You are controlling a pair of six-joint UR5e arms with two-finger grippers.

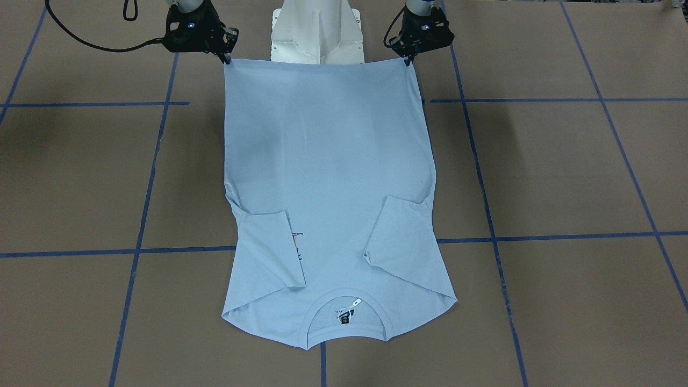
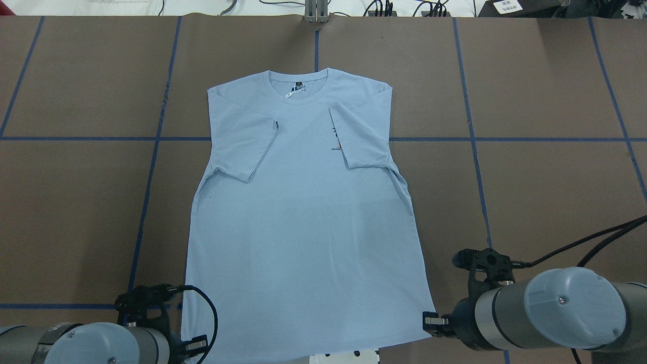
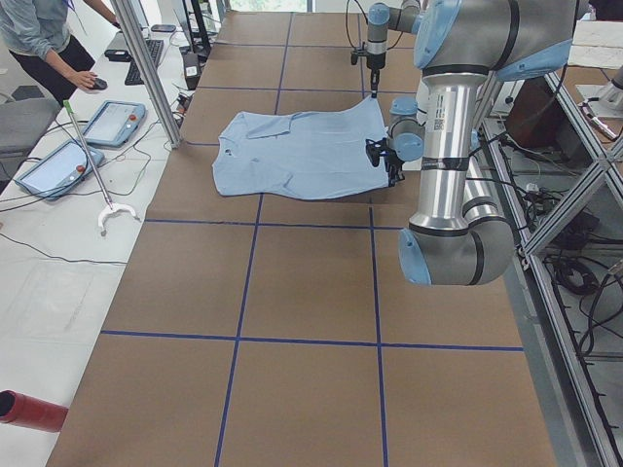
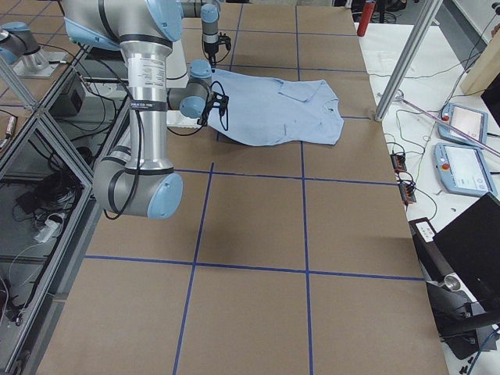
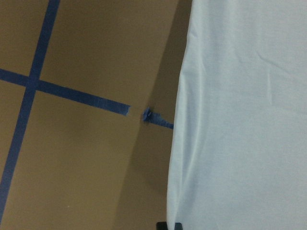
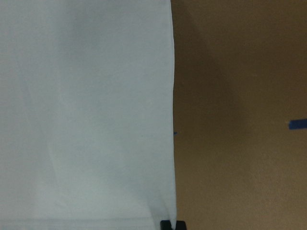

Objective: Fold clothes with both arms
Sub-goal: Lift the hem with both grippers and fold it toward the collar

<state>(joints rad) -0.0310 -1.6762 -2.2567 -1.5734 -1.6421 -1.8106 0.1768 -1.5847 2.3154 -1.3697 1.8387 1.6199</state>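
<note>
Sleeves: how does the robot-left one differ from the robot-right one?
The right sleeve partly covers the chest print; the left sleeve lies on plain fabric. The left sleeve's cuff edge slants more than the right sleeve's. The right sleeve's inner corner sits nearer the collar than the left sleeve's. Shared: both are folded inward, flat on the T-shirt front.

One shirt [image 2: 303, 212] lying on one table [image 2: 546, 202]. Two arms showing: left arm [image 2: 91, 344], right arm [image 2: 571, 303]. Two grippers showing: left gripper [image 1: 411, 59], right gripper [image 1: 226, 56]. One person [image 3: 34, 34] standing beside two pendants [image 3: 114, 122] [image 3: 54, 165].
</note>
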